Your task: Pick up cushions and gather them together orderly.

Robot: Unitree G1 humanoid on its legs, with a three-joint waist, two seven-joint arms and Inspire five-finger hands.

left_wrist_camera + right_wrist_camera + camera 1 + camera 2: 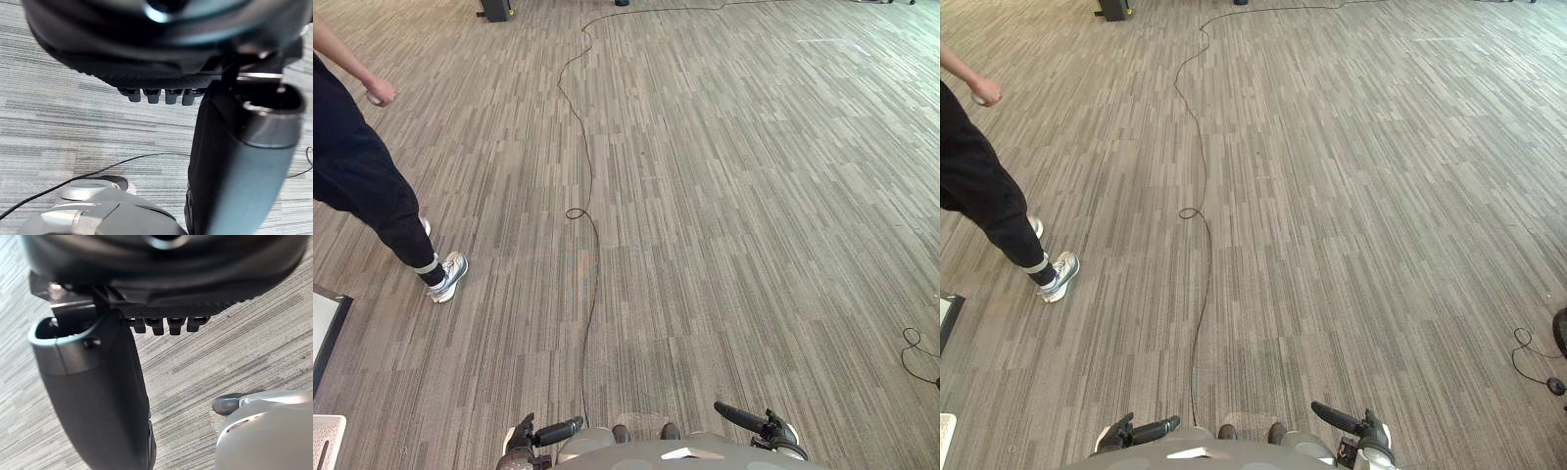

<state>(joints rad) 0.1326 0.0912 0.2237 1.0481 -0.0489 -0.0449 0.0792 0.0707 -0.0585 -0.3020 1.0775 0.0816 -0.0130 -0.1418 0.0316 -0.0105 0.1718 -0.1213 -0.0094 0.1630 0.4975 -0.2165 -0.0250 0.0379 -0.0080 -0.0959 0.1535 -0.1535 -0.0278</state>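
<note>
The floor (724, 196) is carpet laid in tiles, a flat short pile streaked in thin grey and brown lines that all run lengthwise away from the robot. Toward its left side a person (362, 186) stands in loose dark trousers, one pale mesh trainer (448, 276) flat on the carpet. Near the robot on the left lie a flat white panel in a dark frame (325, 328) and the corner of a white slotted basket (325, 441). A dark boxy base (496, 10) sits at the far edge.

The left hand (556, 430) hangs low above the carpet, matt black with a ribbed palm edge. Its fingers (153, 95) show as a short, even row, the smooth thumb (234, 161) standing well away from them, nothing between. The right hand (742, 417) looks the same: fingers (161, 325) relaxed, thumb (98, 396) spread wide, holding and touching nothing.
</note>
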